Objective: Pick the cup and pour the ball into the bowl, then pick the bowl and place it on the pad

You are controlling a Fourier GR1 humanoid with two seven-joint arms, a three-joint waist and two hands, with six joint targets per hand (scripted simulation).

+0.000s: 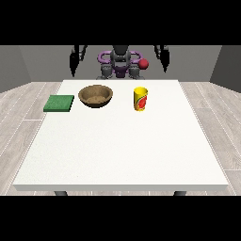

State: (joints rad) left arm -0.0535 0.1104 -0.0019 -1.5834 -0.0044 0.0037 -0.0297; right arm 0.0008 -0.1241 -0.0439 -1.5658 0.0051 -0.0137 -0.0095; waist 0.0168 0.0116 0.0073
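1. The near half of the white counter (117, 155) carries nothing; all three things lie along its far part.
2. The green pad (59, 103) lies flat at the far left, its left edge hanging just past the counter's side.
3. The brown bowl (96, 95) stands upright just right of the pad, close to it but not touching; I cannot make out anything inside it.
4. The yellow cup (140, 99), with a red mark on its side, stands upright right of the bowl, clearly apart from it. The ball is not inside.
5. Beyond the far edge the robot (120, 62) faces the counter, with the red ball beside it at the view's right.
6. The hand at the view's left (73, 64) hangs beside the body, above and behind the counter, touching nothing; whether its fingers are released or clenched I cannot tell.
7. The hand at the view's right (164, 61) hangs likewise, well apart from the cup, and its fingers too are unclear.
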